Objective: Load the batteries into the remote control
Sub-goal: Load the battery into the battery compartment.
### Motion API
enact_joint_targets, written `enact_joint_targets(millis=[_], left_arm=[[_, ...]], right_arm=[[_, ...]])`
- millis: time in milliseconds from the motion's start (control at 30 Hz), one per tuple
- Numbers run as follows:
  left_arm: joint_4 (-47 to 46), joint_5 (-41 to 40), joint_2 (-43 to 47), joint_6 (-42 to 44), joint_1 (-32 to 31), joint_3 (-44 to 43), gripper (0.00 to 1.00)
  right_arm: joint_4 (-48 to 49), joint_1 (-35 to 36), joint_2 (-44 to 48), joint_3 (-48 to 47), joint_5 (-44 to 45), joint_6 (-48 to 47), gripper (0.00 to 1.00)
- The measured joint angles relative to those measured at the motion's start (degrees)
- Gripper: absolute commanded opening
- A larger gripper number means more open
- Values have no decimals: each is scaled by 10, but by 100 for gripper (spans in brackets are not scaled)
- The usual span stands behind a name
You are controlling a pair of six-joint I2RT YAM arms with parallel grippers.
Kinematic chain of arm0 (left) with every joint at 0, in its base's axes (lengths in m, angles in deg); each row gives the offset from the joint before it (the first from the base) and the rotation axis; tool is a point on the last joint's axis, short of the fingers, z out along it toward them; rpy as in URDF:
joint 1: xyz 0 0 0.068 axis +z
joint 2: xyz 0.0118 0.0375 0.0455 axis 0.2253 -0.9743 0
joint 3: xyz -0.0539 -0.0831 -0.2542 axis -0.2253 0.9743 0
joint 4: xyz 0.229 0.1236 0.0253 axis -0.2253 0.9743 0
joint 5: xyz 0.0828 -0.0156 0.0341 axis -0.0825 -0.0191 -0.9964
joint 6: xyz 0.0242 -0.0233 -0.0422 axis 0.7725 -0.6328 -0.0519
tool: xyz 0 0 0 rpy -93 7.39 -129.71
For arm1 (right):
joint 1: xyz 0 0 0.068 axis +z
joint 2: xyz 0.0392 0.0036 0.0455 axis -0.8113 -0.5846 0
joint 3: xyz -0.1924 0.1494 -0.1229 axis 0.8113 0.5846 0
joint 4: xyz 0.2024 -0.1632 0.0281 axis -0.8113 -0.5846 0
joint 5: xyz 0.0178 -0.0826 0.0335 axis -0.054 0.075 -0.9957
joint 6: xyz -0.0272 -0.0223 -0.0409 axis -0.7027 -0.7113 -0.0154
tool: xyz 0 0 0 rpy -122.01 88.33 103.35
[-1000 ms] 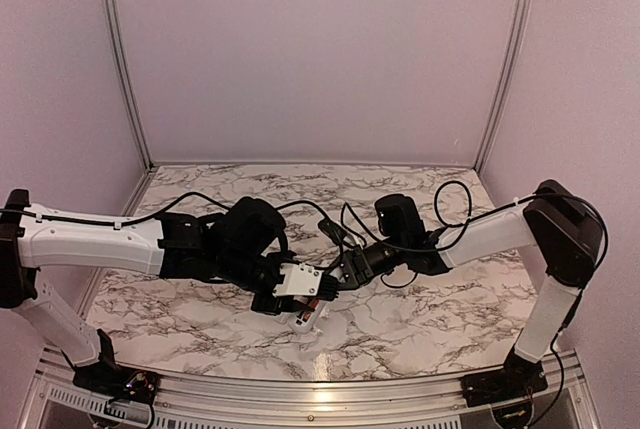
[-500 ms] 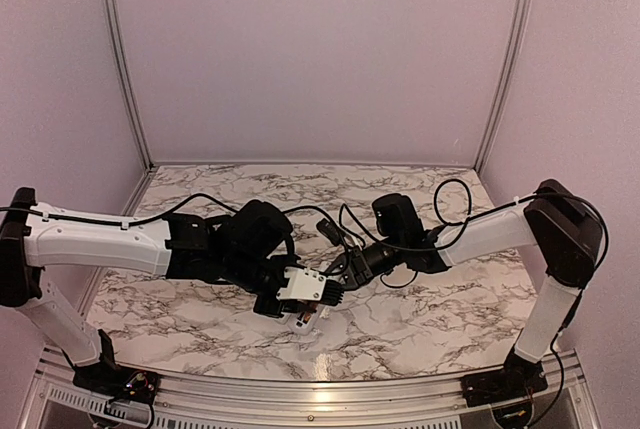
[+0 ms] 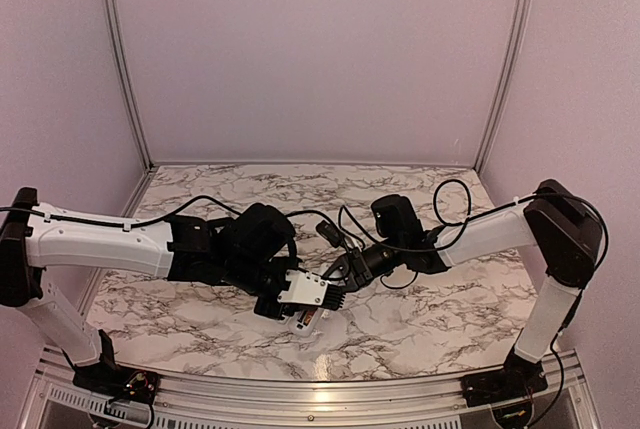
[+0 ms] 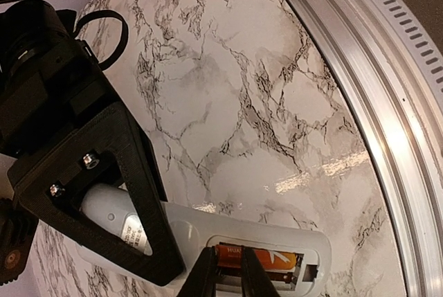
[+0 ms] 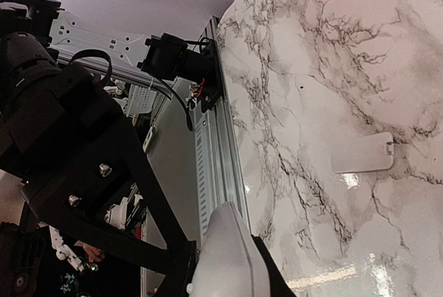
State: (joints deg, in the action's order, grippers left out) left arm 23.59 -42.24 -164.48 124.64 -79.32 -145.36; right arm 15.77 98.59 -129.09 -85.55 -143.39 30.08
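A: Left gripper (image 4: 227, 274), bottom centre of the wrist view: drawn in over the last second, now closing on the near end of an orange battery (image 4: 266, 258)
B: Where is the battery?
A: Lying in the open bay of the remote control (image 4: 183, 222), low in frame
B: Right gripper (image 5: 227, 273)?
A: Clamped on the remote's other end, as before. Cover plate (image 5: 362, 153) well apart, right of that view
B: Probably the seating step. Can't tell if it's flush, so lid still to come
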Motion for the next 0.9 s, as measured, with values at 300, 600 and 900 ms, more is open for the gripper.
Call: enact_joint_targets(millis=[300,600,900], left_arm=[[0,-1,-6,0,-4,0,12],[-1,-7,-10,0,-8,0,11],[-7,-7,-10,0,-9,0,11]], right_arm=[[-13,1,0,0,1,-7,0],[-26,1,3,0,5,-12,0],[-39,1,12,0,12,-20,0]])
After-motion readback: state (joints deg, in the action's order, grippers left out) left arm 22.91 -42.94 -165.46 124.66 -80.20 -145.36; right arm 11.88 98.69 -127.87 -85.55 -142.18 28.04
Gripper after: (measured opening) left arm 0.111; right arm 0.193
